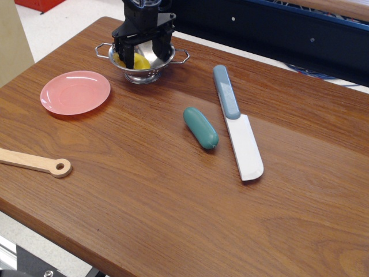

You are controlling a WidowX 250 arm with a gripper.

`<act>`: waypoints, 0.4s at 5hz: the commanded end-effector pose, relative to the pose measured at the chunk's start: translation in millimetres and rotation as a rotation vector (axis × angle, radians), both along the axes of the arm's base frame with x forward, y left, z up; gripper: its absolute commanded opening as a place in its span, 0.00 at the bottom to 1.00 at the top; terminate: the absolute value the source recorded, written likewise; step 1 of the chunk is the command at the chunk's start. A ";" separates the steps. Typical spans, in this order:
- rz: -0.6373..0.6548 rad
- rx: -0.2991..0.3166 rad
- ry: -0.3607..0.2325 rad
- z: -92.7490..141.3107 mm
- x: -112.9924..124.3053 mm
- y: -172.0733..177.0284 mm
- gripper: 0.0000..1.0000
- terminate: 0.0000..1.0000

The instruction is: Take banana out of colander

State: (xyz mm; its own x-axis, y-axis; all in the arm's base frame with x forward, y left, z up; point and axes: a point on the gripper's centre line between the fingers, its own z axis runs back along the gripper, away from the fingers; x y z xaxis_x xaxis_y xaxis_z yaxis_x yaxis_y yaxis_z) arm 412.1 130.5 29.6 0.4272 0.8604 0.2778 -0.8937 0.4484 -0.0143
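The steel colander (pixel 154 73) stands at the far left of the wooden table. The yellow banana (pixel 140 62) lies inside it, partly hidden behind the gripper. My black gripper (pixel 146 56) is open and reaches down into the colander from above. Its two fingers stand on either side of the banana. I cannot tell whether they touch it.
A pink plate (pixel 75 92) lies left of and in front of the colander. A teal sausage-shaped object (pixel 200 127) and a spatula with a teal handle (pixel 237 127) lie mid-table. A wooden spoon handle (pixel 36 163) lies at the left edge.
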 end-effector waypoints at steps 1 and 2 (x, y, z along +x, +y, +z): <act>-0.010 0.018 -0.044 6.4 -4.0 -8.9 0.00 0.00; -0.036 0.024 -0.062 10.0 -5.8 -10.0 0.00 0.00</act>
State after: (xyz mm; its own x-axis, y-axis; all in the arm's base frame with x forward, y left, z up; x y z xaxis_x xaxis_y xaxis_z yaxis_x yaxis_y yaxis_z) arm 411.3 125.9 21.7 0.4428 0.8468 0.2946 -0.8819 0.4706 -0.0271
